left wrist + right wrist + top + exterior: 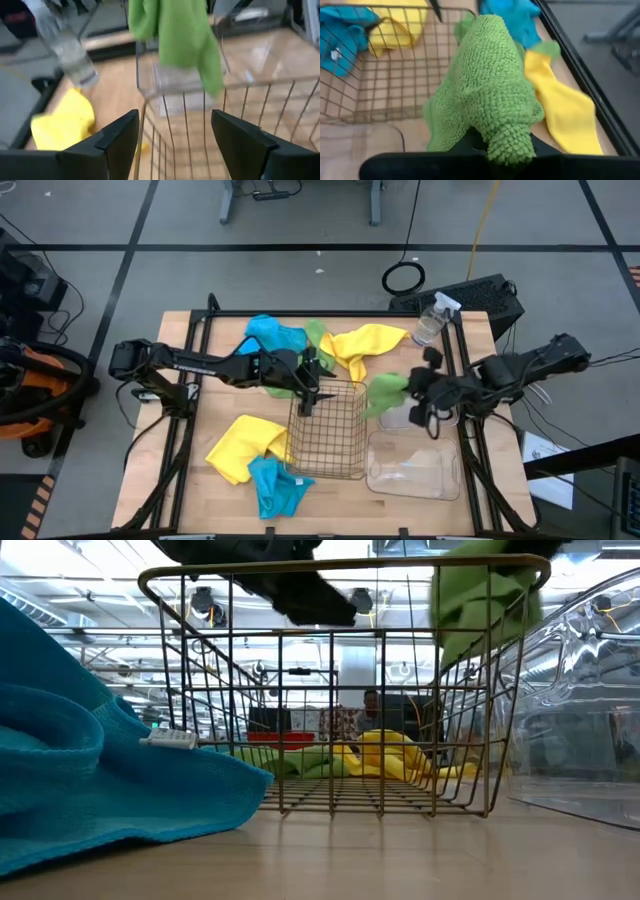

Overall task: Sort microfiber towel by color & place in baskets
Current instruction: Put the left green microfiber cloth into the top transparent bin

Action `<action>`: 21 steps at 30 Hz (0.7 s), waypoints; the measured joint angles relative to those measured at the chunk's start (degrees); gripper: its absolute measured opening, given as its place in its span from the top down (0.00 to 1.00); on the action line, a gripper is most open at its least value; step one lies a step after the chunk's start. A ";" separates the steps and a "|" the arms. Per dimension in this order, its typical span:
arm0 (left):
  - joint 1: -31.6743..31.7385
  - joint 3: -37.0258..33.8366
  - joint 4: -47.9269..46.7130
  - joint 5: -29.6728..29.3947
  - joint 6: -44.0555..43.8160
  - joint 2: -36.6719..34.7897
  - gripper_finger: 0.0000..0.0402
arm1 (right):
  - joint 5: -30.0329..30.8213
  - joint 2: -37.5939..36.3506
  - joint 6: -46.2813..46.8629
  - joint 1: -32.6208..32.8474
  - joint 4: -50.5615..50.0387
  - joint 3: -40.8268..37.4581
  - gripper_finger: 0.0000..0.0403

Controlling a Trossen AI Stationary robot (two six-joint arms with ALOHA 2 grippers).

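Note:
My right gripper (412, 387) is shut on a green towel (384, 391), held up by the far right corner of the brownish wire basket (328, 430). In the low view the green towel (485, 600) hangs at the wire basket's (340, 690) rim height. My left gripper (311, 383) is open and holds nothing, over the basket's far left corner. In its wrist view its gripper (172, 142) has the basket rim between the fingers. Two clear tubs (415, 467) (398, 417) stand to the right of the basket. Loose blue (274, 335), green (316, 333) and yellow (366, 343) towels lie on the far side. My right gripper holds the green towel by a bunched end (507, 137), coming from the table's right side. The cloth covers the fingers, so the kind of hold does not show. The towel is lifted clear and hangs slack toward the basket (395, 75).
A clear spray bottle (430, 320) stands at the far right corner. A yellow towel (244, 446) and a blue towel (276, 486) lie on the near left side of the basket; the blue towel (100, 770) fills the low view's left. People and equipment show in the room beyond.

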 joint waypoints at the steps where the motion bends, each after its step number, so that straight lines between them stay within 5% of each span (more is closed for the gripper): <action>1: 0.03 -0.02 -1.41 -0.02 -0.39 -0.19 0.36 | 0.02 -0.98 1.54 0.00 -1.78 0.00 0.97; 11: -0.26 0.00 -5.72 -0.04 -5.25 -0.35 0.36 | 0.04 -3.24 15.55 0.00 -18.38 0.00 0.97; 21: -1.70 0.00 -3.01 -0.02 -5.62 -0.34 0.36 | -0.99 1.43 18.30 -0.02 -20.69 -0.04 0.97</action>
